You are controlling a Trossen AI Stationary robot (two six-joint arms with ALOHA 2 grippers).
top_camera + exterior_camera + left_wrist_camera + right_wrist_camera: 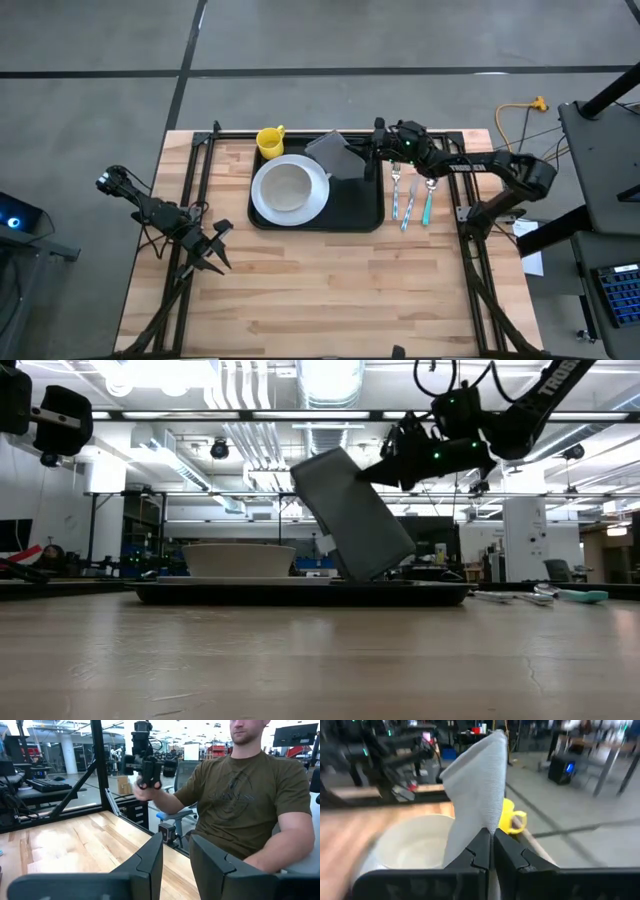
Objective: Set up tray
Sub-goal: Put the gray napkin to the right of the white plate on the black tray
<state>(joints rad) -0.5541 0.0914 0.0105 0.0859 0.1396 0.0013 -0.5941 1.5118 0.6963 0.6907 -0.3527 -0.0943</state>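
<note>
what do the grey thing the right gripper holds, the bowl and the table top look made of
Grey napkin: likely cloth, matte, with fine ribbing and a soft fold where the right gripper pinches it.
White bowl: probably glazed ceramic or hard plastic; smooth, even white, which one is unclear.
Table top: wood, pale planks with visible grain and seams, low sheen.

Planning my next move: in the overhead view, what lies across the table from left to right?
left gripper → yellow mug → white plate on the tray → grey napkin, pinched by the right gripper → three utensils on the wood beside the tray.
</note>
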